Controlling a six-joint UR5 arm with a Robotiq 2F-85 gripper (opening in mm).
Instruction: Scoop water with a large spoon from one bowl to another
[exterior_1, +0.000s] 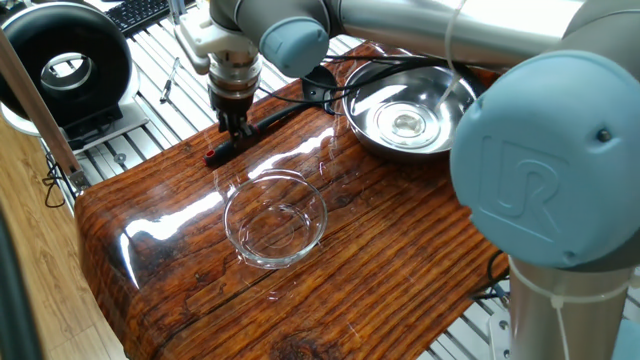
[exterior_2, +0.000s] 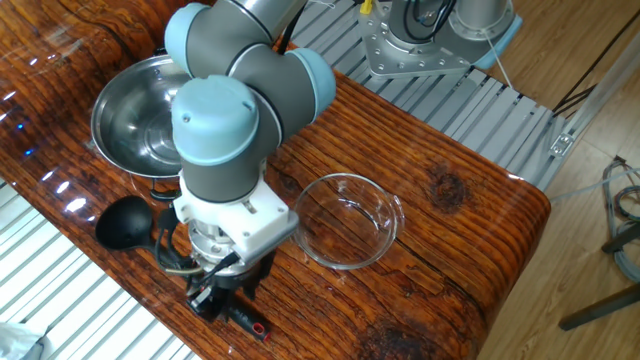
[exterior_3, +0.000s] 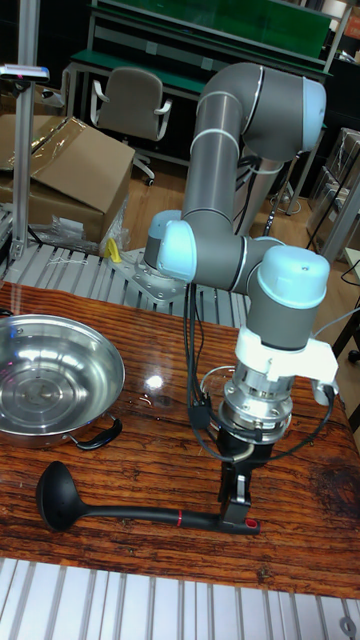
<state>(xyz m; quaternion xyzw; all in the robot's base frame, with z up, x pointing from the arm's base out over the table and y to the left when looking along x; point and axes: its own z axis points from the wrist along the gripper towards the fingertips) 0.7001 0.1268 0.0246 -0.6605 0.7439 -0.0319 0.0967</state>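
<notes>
Black ladle (exterior_3: 130, 513) lies flat on the wooden worktop (exterior_1: 400, 250); the tool (exterior_3: 237, 507) stands over its red-tipped end, fingers spread either side of the handle.

The gripper (exterior_1: 232, 131) reaches down to the ladle (exterior_1: 262, 122) handle on the surface (exterior_1: 380, 250), near the desk edge, off to the side of both bowls.

1. Desk (exterior_1: 400, 260): glossy red-brown wood slab, strong grain, set on a slatted metal frame.
2. Steel bowl (exterior_1: 410, 120) rests at one end.
3. Glass bowl (exterior_1: 275, 220) sits mid-desk, apart from it.
4. Black ladle (exterior_3: 130, 512) lies flat along the desk edge.
</notes>
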